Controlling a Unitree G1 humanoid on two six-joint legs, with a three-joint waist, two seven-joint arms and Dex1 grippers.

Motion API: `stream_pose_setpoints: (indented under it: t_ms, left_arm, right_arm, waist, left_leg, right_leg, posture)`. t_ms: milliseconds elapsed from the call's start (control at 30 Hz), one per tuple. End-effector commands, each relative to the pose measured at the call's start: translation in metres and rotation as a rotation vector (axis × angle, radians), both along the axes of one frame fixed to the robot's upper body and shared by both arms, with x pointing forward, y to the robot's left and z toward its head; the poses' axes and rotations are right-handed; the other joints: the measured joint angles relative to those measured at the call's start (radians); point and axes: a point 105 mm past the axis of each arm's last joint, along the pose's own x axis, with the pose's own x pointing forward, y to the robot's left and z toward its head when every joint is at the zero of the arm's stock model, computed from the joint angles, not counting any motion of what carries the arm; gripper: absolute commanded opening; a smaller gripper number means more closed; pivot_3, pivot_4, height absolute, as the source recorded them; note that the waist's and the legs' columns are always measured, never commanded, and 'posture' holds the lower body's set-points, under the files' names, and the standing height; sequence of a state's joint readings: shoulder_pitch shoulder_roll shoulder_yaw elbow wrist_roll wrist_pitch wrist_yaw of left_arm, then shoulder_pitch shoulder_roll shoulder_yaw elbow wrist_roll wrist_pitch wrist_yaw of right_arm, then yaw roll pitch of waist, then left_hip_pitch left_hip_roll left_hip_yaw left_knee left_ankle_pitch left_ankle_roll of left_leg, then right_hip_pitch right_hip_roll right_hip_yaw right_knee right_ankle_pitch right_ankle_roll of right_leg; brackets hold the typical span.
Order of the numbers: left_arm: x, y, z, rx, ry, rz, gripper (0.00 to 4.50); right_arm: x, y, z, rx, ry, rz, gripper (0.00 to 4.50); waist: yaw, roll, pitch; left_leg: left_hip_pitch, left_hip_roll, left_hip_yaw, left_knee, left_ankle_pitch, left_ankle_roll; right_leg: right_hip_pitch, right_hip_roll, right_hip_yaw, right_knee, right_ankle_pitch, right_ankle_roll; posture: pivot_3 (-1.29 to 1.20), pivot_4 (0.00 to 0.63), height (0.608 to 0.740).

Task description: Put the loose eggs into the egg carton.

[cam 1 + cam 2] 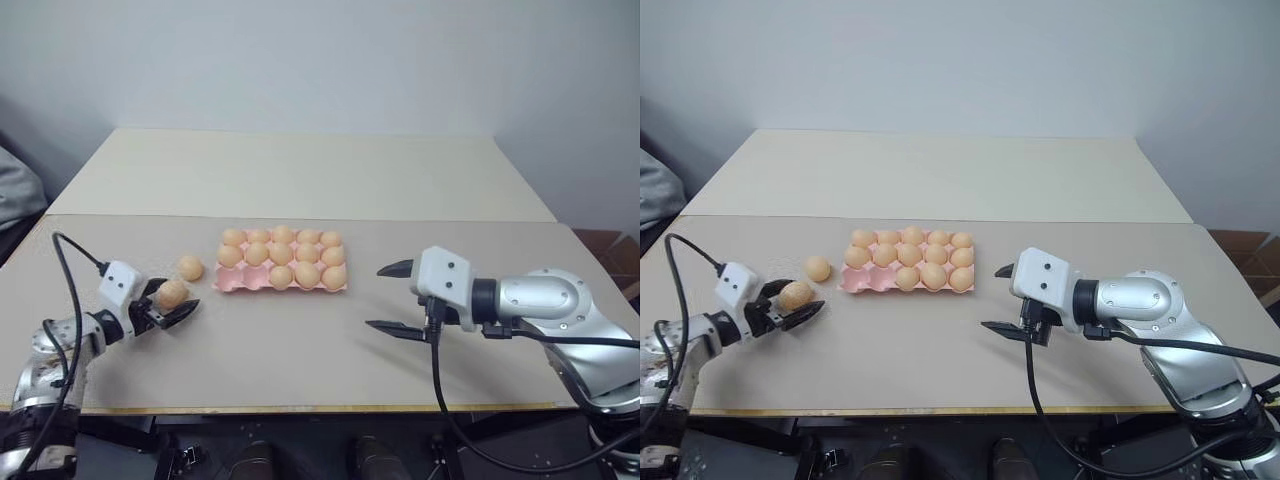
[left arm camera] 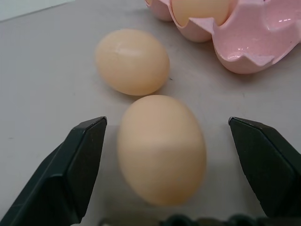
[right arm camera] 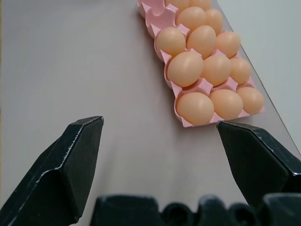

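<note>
Two loose eggs lie on the table to the left of the egg carton (image 1: 240,284). My left gripper (image 1: 178,297) is open, with its black fingers on either side of the nearer egg (image 2: 160,150) and a gap showing on each side. The other loose egg (image 1: 190,267) rests just beyond it, close to the carton's left end. The pale pink carton holds many eggs, and its front-left cups stand bare (image 2: 249,52). To the right of the carton, above the table, my right gripper (image 1: 374,297) is open, holds nothing and points toward it (image 3: 188,68).
A paler second table (image 1: 300,175) adjoins the far side. The table's front edge (image 1: 300,408) runs just below both grippers. Black cables trail from each wrist. Bare tabletop lies between the carton and the right gripper.
</note>
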State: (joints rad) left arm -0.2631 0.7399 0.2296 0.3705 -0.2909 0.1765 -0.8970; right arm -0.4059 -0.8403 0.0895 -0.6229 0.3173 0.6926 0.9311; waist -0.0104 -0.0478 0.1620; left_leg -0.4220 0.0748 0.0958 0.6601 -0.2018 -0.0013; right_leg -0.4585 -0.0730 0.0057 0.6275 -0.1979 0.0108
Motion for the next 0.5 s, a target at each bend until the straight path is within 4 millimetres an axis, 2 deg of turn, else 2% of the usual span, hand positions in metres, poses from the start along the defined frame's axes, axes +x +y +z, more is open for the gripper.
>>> stream_pose_setpoints:
  t_ms: [33,100,233,300,433,500]
  left_arm:
    - [0.005,0.0,0.009,0.008,-0.033,0.002,4.1]
    - [0.006,0.001,0.009,0.021,-0.04,0.009,3.57]
    - [0.005,0.001,0.008,0.03,-0.031,0.002,2.2]
    - [0.004,0.001,0.007,0.034,-0.022,0.004,1.79]
    - [-0.005,0.006,0.008,0.076,-0.004,-0.01,1.76]
    - [-0.016,0.001,0.015,0.077,-0.012,-0.075,1.76]
  right_arm:
    - [0.0,-0.004,0.012,0.009,-0.056,-0.027,4.5]
    - [0.001,-0.005,0.012,0.012,-0.06,-0.034,4.5]
    - [0.001,-0.004,0.009,0.006,-0.054,-0.036,4.5]
    - [0.002,-0.004,0.008,0.0,-0.054,-0.034,4.5]
    - [0.002,-0.004,0.009,0.004,-0.056,-0.035,4.5]
    - [0.003,-0.004,0.008,0.001,-0.057,-0.034,4.5]
  waist:
    - [-0.001,0.0,0.0]
    - [-0.003,0.0,0.0]
    - [-0.001,0.0,0.0]
    - [-0.001,0.0,0.0]
    - [-0.003,0.0,0.0]
    - [-0.006,0.0,0.0]
  left_leg:
    - [0.0,0.0,0.0,0.0,0.0,0.0]
    - [0.0,0.0,0.0,0.0,0.0,0.0]
    - [0.0,0.0,0.0,0.0,0.0,0.0]
    - [0.0,0.0,0.0,0.0,0.0,0.0]
    - [0.0,0.0,0.0,0.0,0.0,0.0]
    - [0.0,0.0,0.0,0.0,0.0,0.0]
  right_leg:
    - [0.0,0.0,0.0,0.0,0.0,0.0]
    - [0.0,0.0,0.0,0.0,0.0,0.0]
    - [0.0,0.0,0.0,0.0,0.0,0.0]
    - [0.0,0.0,0.0,0.0,0.0,0.0]
    - [0.0,0.0,0.0,0.0,0.0,0.0]
    - [0.0,0.0,0.001,0.0,0.0,0.0]
  posture:
    - [0.0,0.15,0.74]
    - [0.0,0.15,0.74]
    - [0.0,0.15,0.74]
    - [0.0,0.15,0.74]
    - [0.0,0.15,0.74]
    - [0.0,0.15,0.74]
